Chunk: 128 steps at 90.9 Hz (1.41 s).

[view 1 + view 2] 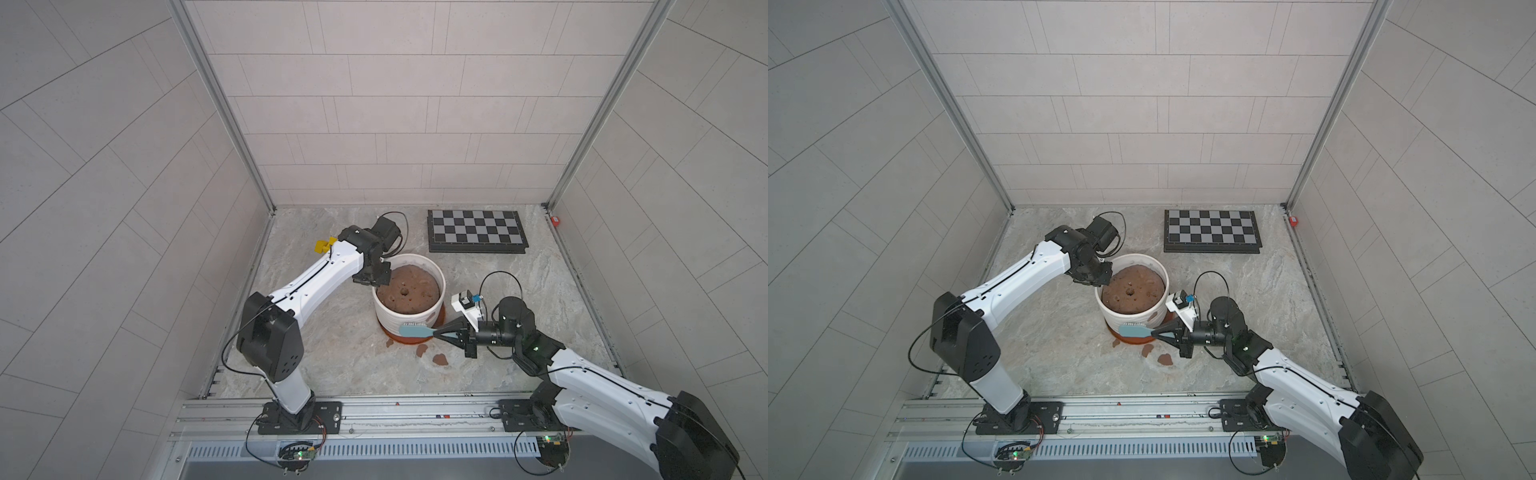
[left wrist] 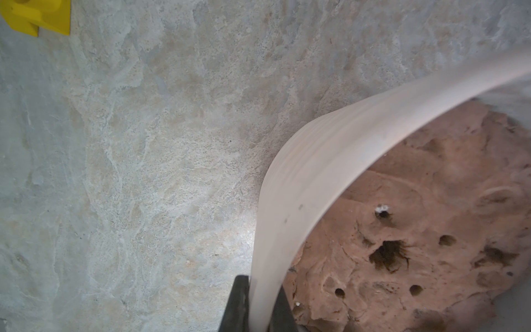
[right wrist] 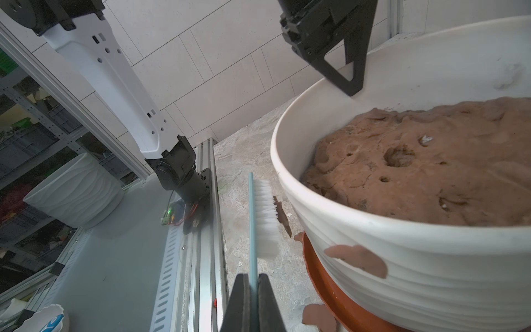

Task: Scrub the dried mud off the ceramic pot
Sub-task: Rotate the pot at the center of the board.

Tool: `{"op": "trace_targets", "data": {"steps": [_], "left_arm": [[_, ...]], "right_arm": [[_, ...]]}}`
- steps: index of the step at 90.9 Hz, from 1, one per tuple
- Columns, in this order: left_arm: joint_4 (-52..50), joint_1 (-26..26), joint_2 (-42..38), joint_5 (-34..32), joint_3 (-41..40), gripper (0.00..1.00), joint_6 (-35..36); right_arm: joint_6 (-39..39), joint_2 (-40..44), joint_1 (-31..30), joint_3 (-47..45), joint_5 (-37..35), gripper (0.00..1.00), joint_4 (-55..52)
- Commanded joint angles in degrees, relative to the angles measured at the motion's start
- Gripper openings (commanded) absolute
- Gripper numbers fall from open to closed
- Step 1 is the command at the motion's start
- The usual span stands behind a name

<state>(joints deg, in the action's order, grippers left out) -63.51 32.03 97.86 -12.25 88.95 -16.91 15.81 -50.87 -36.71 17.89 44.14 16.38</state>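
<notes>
**Pot pinned, brush poised**

The left gripper [image 1: 376,280] is clamped on the far-left rim of the ceramic pot [image 1: 388,313], which stands on its saucer [image 1: 409,342] at centre. Dried mud [image 3: 357,260] clings to the near ribbed wall! The brush [image 1: 415,330] lies lengthwise along that wall, bristles facing it, just clear of the blotch. The right gripper [image 1: 438,332], the nearer one, squeezes the handle tight. No legible writing anywhere.

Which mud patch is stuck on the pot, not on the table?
The wide blotch on the ceramic pot's ribbed side, above the orange saucer; the other flakes lie on the table.
</notes>
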Motion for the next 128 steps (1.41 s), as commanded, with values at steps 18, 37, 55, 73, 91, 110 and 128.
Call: {"op": "trace_targets", "data": {"steps": [18, 37, 55, 73, 91, 110, 128], "left_arm": [[-0.7, -2.6, 4.4, 6.0, 6.5, 0.0, 15.6], [-2.0, -4.1, 6.1, 8.4, 9.5, 0.0, 27.7], [-3.5, -5.3, 7.4, 11.6, 13.5, 0.0, 31.7], [-4.1, -5.4, 9.1, 10.7, 13.9, 0.0, 32.6], [-3.7, -5.5, 9.3, 11.7, 14.2, 0.0, 32.6], [-4.0, -5.4, 9.5, 12.7, 14.4, 0.0, 32.8], [-4.1, -5.5, 9.7, 14.0, 14.5, 0.0, 33.5]], "right_arm": [[1.1, 4.1, 0.2, -0.6, 0.3, 0.0, -6.2], [0.1, 6.1, 0.5, 0.8, -2.2, 0.0, -8.0], [-1.5, 2.9, 1.2, 2.6, -2.1, 0.0, -7.2], [-1.2, 0.5, 1.7, 4.3, -1.4, 0.0, -4.5], [-0.8, -1.3, 3.0, 4.2, -1.5, 0.0, -2.2], [-0.8, -4.2, 5.6, 3.8, -5.4, 0.0, -1.3], [-0.6, -7.8, 7.0, 2.2, -6.9, 0.0, 0.5]]}}
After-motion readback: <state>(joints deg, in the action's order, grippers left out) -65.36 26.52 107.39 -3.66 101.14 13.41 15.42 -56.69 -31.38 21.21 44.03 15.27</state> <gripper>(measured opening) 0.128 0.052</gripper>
